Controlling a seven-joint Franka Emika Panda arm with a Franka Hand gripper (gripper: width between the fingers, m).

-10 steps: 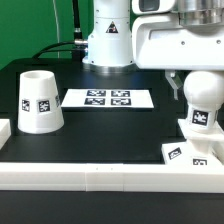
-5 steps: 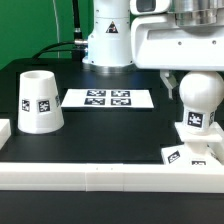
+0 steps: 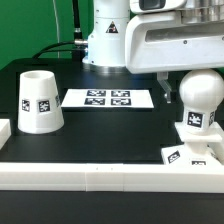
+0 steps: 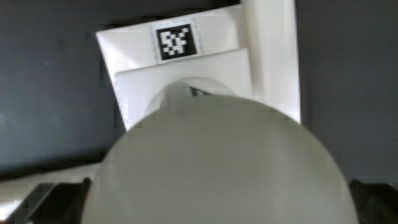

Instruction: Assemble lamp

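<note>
The ball-shaped bulb [image 3: 200,94] stands upright with its tagged neck in the low base [image 3: 193,150] at the exterior view's right. My gripper [image 3: 197,84] hangs over the bulb, open. One grey finger [image 3: 169,87] shows beside the ball and apart from it. In the wrist view the bulb [image 4: 214,150] fills the space between my fingertips [image 4: 54,205], with a gap on each side, and my gripper [image 4: 214,208] holds nothing. The base's tagged top [image 4: 175,42] shows beyond it. The tapered shade [image 3: 40,100] stands mouth down at the exterior view's left.
The marker board [image 3: 108,98] lies flat at the middle back. A long white rail [image 3: 90,176] runs along the front edge, right against the base, and shows in the wrist view as a white strip [image 4: 270,40]. The robot's white pedestal [image 3: 108,40] stands behind.
My jaws have spread wide and let go of the bulb, which stays standing on the base. The hand has turned slightly above it.
</note>
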